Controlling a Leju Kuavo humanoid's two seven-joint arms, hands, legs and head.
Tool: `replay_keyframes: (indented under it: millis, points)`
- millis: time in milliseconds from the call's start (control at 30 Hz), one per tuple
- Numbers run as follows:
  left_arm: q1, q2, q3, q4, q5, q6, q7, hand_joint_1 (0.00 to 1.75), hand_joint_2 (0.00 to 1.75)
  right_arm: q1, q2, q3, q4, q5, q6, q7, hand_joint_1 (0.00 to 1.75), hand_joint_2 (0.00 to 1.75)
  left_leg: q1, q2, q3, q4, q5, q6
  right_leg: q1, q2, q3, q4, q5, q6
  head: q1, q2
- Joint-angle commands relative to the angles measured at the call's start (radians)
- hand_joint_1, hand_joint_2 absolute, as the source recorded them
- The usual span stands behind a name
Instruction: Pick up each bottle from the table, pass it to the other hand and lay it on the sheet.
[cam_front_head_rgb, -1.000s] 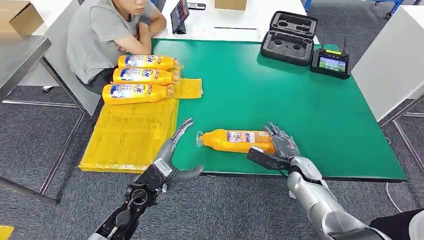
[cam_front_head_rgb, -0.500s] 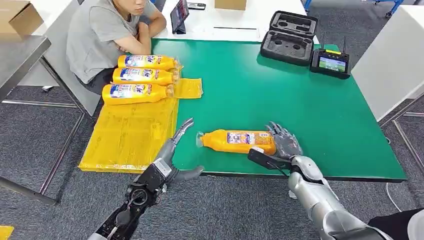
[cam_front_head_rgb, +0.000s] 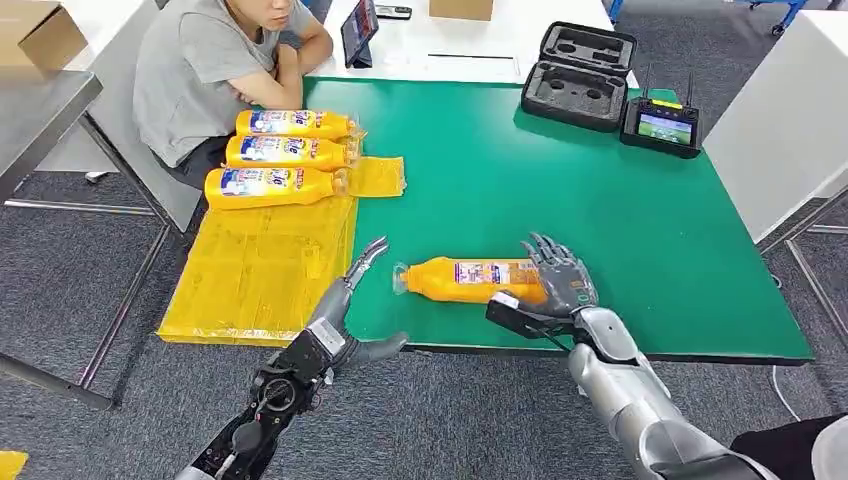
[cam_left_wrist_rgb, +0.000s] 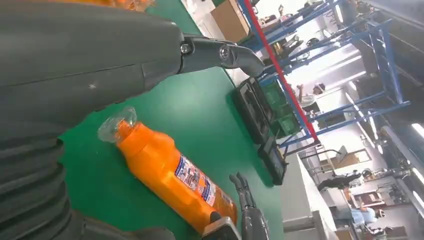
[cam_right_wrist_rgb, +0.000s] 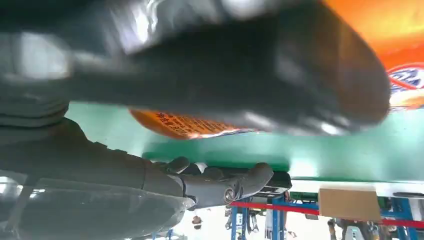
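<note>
I am seeing the orange bottle (cam_front_head_rgb: 472, 280) lying on its side on the green table (cam_front_head_rgb: 600, 200), cap toward the yellow sheet (cam_front_head_rgb: 262, 268). My right hand (cam_front_head_rgb: 556, 285) is sitting at the bottle's base end, fingers spread, not closing on it. My left hand (cam_front_head_rgb: 352, 305) is hovering just off the cap, open, holding nothing. Three more bottles (cam_front_head_rgb: 280, 153) are lying on the sheet's far end beside a seated person (cam_front_head_rgb: 210, 70).
</note>
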Motion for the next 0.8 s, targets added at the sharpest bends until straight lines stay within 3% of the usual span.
replay_keyframes:
  millis: [33,433,800]
  points:
    - [-0.021,0.022,-0.013,0.042,0.000,-0.001,0.000,0.00,1.75,-0.031,0.018,0.024,-0.010,0.017,-0.009,-0.015,0.00,0.00,0.000,0.003,0.002,0.001,-0.002,-0.002,0.001,0.003,0.001,0.001,-0.001,-0.002,0.000,0.000]
    - [-0.026,0.011,-0.010,0.032,0.003,-0.007,0.000,0.00,1.75,-0.102,0.028,-0.003,0.006,0.020,0.095,-0.060,0.00,0.00,0.000,0.004,0.001,0.002,-0.002,-0.002,0.000,0.003,0.000,0.002,-0.001,-0.002,0.000,0.000]
    - [-0.029,0.009,-0.008,0.034,0.006,-0.009,0.000,0.00,1.75,-0.111,0.039,-0.001,0.020,0.020,0.114,-0.078,0.00,0.00,0.000,0.003,0.001,0.001,-0.001,-0.002,0.000,0.003,0.000,0.001,-0.001,-0.002,0.000,0.000]
